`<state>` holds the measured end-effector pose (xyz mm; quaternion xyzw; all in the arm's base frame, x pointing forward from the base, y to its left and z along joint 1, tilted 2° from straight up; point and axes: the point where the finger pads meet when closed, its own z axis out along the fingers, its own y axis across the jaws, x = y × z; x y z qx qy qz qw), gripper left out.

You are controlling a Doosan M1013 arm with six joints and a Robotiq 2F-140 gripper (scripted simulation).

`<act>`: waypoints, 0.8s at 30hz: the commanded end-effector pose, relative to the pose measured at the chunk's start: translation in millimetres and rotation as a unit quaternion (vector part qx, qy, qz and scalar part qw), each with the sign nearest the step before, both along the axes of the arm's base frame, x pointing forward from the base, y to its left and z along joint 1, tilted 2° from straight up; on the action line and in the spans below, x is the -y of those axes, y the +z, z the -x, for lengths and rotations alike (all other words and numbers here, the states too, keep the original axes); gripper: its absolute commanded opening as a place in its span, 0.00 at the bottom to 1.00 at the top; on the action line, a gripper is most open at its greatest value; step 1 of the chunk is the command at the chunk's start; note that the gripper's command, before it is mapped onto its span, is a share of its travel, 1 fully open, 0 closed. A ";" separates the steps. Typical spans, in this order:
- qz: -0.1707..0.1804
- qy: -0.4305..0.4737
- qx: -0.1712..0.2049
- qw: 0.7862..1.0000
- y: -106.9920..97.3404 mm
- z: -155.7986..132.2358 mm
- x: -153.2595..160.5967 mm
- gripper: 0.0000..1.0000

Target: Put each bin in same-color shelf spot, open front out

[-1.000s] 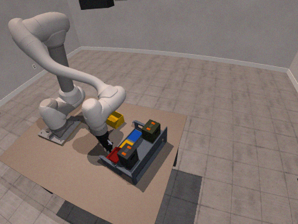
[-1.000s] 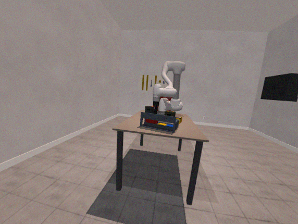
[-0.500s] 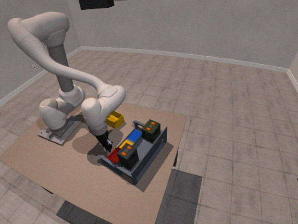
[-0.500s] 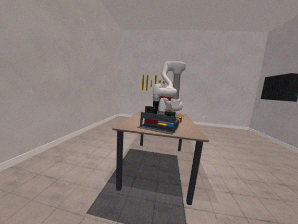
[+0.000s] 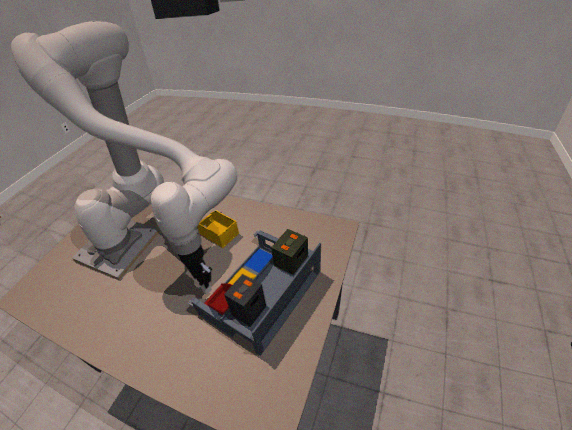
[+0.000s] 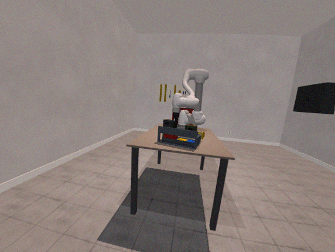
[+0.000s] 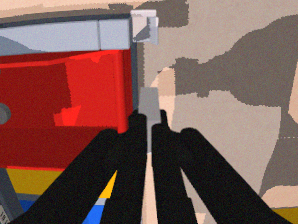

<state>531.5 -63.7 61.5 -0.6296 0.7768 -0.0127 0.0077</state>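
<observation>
Closed gripper beside the red bin

The yellow bin sits on the table, outside the shelf.

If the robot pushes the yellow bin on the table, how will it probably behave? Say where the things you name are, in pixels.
The yellow bin [image 5: 218, 229] [image 6: 201, 135] looks rigid, with straight walls and sharp corners, so it should probably keep its shape. It stands low on a broad base, so a low push would likely slide it rather than tip it. Its weight I cannot judge, since its contents are unclear.

Red bin: partly hidden by dark case in the top view; cut off by the wrist view's left edge.
</observation>
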 end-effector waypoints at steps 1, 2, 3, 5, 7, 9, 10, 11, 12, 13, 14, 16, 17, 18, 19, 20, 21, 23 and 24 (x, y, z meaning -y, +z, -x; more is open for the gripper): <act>0.000 0.000 0.000 1.000 1.5 1.5 -0.4 0.10; 0.000 0.000 0.000 1.000 2.1 2.1 -0.5 0.10; 0.000 0.000 0.000 1.000 2.5 2.6 -0.6 0.10; 0.000 0.000 0.000 1.000 3.0 3.1 -0.7 0.10; 0.000 0.000 0.000 1.000 3.2 3.3 -0.7 0.10; 0.000 0.000 0.000 1.000 3.2 3.3 -0.7 0.10; 0.000 0.000 0.000 1.000 3.3 3.3 -0.7 0.10; 0.000 0.000 0.000 1.000 3.6 3.3 -0.7 0.10; 0.000 0.000 0.000 1.000 4.2 3.3 -0.8 0.10; 0.000 0.000 0.000 1.000 5.0 3.3 -0.8 0.10; 0.000 0.000 0.000 1.000 5.0 3.3 -0.8 0.10; 0.000 0.000 0.000 1.000 6.1 3.4 -0.8 0.10; 0.000 0.000 0.000 1.000 7.6 3.4 -0.8 0.10; 0.000 0.000 0.000 1.000 9.4 3.4 -0.8 0.10; 0.000 0.000 0.000 1.000 11.6 3.5 -0.8 0.10; 0.000 0.000 0.000 1.000 14.0 3.6 -0.9 0.10; 0.000 0.000 0.000 1.000 16.8 3.7 -0.9 0.10; 0.000 0.000 0.000 1.000 23.1 3.8 -0.9 0.10; 0.000 0.000 0.000 1.000 26.5 3.9 -1.0 0.10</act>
